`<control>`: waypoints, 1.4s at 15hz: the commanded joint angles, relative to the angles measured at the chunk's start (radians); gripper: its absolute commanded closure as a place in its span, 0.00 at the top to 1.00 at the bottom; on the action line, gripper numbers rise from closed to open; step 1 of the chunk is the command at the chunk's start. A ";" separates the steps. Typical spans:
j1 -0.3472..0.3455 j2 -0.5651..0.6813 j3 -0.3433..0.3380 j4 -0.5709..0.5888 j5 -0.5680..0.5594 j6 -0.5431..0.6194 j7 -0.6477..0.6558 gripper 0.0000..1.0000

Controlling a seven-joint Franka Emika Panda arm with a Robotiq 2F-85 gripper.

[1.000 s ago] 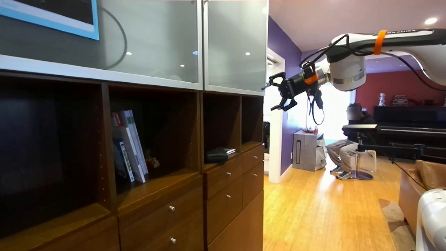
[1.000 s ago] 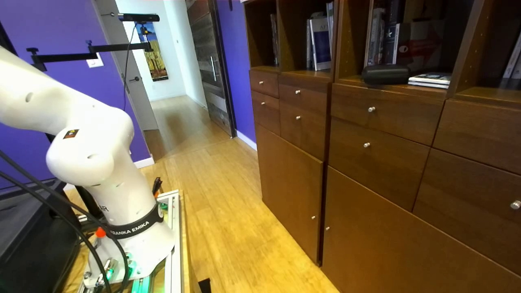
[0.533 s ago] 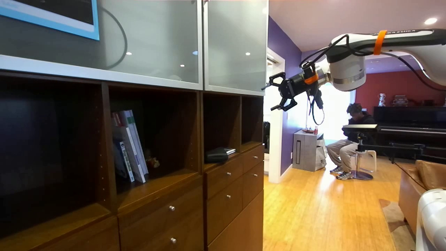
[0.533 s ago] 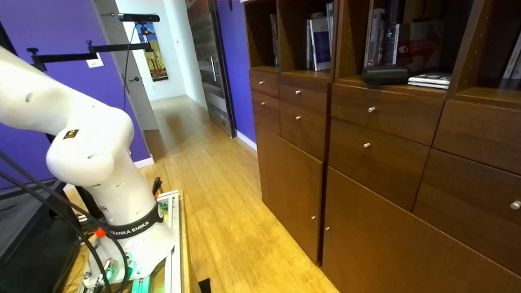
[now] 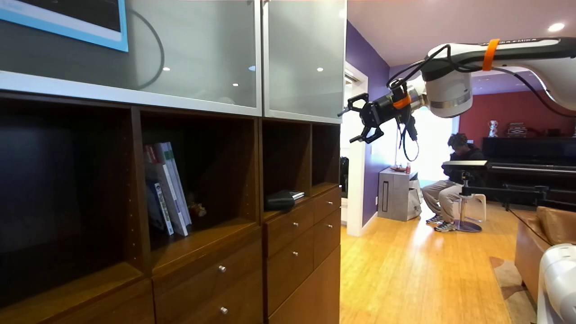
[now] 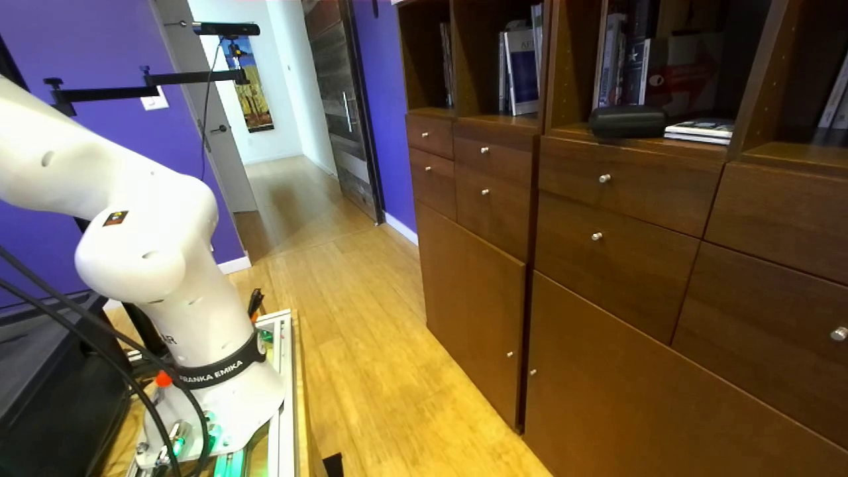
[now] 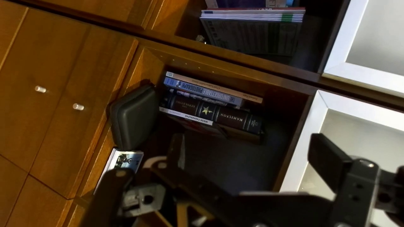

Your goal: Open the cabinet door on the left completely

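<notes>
The cabinet door [image 5: 202, 49], a wide frosted-glass panel with a silver frame, is shut at the upper left in an exterior view. Its frame corner shows at the top right of the wrist view [image 7: 339, 63]. The dark brown cabinet [image 5: 288, 274] also shows in an exterior view [image 6: 616, 318] and the wrist view [image 7: 53, 126]. My gripper [image 5: 346, 126] is open and empty, near the lower right edge of the narrower glass panel [image 5: 306, 58]. In the wrist view the gripper [image 7: 247, 138] spans a dark cubby and that panel's frame. No contact shows.
A light-blue-edged picture [image 5: 103, 31] overlaps the wide door. Books [image 5: 171, 189], a black case [image 6: 627, 121] and thin booklets [image 6: 699, 129] sit in cubbies. A person [image 5: 454, 175] sits in the background near a brown sofa [image 5: 540, 225]. The arm's base [image 6: 212, 397] faces the cabinet.
</notes>
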 commanded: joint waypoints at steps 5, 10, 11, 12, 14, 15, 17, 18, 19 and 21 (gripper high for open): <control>-0.050 0.026 0.049 0.138 0.054 -0.037 0.187 1.00; -0.038 0.107 0.090 0.258 0.127 0.031 0.236 1.00; -0.035 0.128 0.094 0.282 0.141 0.047 0.235 1.00; -0.032 0.153 0.097 0.310 0.153 0.048 0.236 1.00; -0.029 0.215 0.114 0.370 0.183 0.067 0.259 1.00; -0.030 0.242 0.123 0.396 0.197 0.080 0.274 1.00; -0.027 0.292 0.148 0.447 0.197 0.083 0.319 1.00; -0.027 0.310 0.164 0.465 0.190 0.089 0.349 1.00; -0.030 0.323 0.186 0.478 0.167 0.085 0.398 1.00; -0.033 0.346 0.237 0.495 0.112 0.110 0.483 1.00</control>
